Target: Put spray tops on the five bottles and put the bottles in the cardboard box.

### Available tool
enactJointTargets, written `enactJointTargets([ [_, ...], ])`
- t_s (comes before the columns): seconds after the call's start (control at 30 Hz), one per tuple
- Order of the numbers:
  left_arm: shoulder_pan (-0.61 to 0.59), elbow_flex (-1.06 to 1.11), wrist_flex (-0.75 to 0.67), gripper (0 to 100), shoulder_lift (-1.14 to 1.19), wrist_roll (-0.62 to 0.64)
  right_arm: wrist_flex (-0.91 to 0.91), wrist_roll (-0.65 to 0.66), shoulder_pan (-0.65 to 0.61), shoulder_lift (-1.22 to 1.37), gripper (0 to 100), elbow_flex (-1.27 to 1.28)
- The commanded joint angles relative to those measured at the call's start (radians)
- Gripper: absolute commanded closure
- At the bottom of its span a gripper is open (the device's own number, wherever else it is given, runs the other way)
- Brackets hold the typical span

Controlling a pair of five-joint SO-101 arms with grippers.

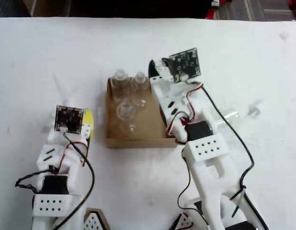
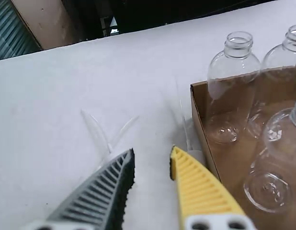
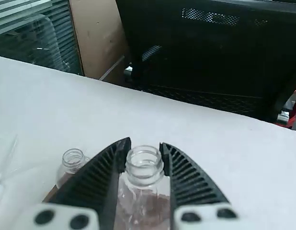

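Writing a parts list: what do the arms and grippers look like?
The left arm and right arm are white shells with black motors, red and black cables and a circuit board at the wrist. The left gripper has one grey and one yellow ribbed finger; the right gripper has two black ones.

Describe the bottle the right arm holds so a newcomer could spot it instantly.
Find the cardboard box mid-table; three clear, topless bottles stand inside. It is none of these but a fourth bottle, at the box's far right corner, the only one with its neck pinched in the right end effector.
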Motion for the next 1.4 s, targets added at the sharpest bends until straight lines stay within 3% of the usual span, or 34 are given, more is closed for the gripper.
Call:
enactJointTargets([
  [0.0, 0.013, -0.009, -0.029, 88, -0.018, -0.008, -0.104, -0.015, -0.025, -0.033, 98.3, 0.04],
  [0.43, 0.058, -0.006, -0.023, 88, -0.018, -0.012, -0.582, -0.015, -0.015, -0.015, 98.2, 0.33],
  [0.8, 0.054, -0.006, -0.025, 88, -0.018, -0.051, -0.915, -0.021, 0.05, 0.315, 98.2, 0.333],
  [1.37, 0.054, -0.006, -0.028, 88, -0.018, -0.051, -1.049, -0.021, 0.044, 0.498, 98.1, 0.325],
])
